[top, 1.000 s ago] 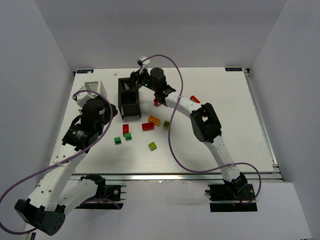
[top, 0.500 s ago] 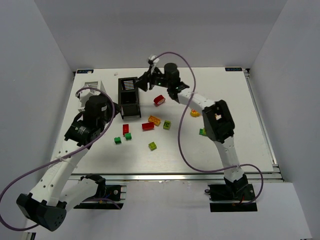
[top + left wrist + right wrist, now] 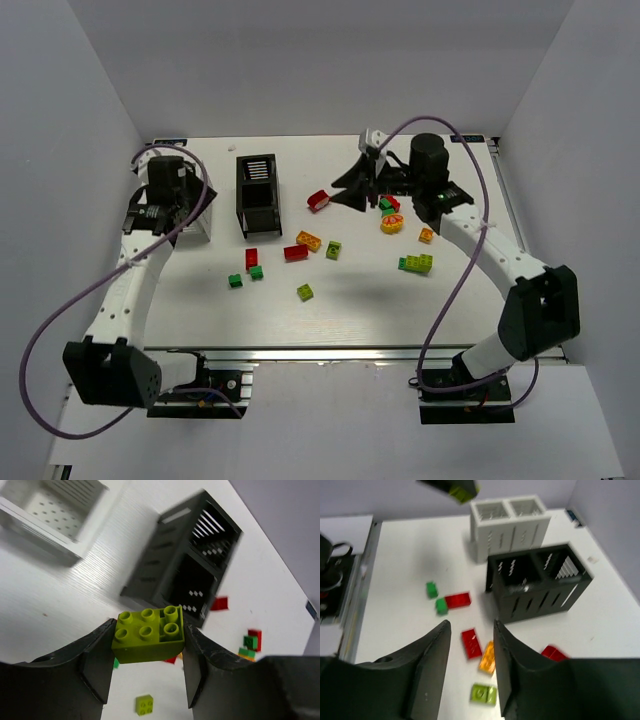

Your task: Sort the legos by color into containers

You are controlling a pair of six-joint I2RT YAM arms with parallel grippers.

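My left gripper (image 3: 148, 652) is shut on a yellow-green brick (image 3: 148, 635), held in the air by the white bin (image 3: 50, 510), with the black bin (image 3: 185, 575) ahead. In the top view it (image 3: 178, 195) hangs over the white bin (image 3: 203, 222), which the arm mostly hides. My right gripper (image 3: 471, 630) is open and empty, above loose legos: a red brick (image 3: 471, 642), an orange one (image 3: 489, 657), a yellow-green one (image 3: 484, 694). In the top view it (image 3: 350, 188) hovers right of the black bin (image 3: 257, 195), near a red brick (image 3: 319, 200).
Loose bricks lie mid-table: red (image 3: 296, 252), orange (image 3: 308, 240), yellow-green (image 3: 304, 292), green (image 3: 235, 281). At the right lie a round yellow-orange piece (image 3: 391, 223), a small orange brick (image 3: 426, 235) and a yellow-green bar (image 3: 416, 263). Grey walls ring the table.
My right arm has swung away from the black bin to the right. My left arm has shifted only a little by the white bin.
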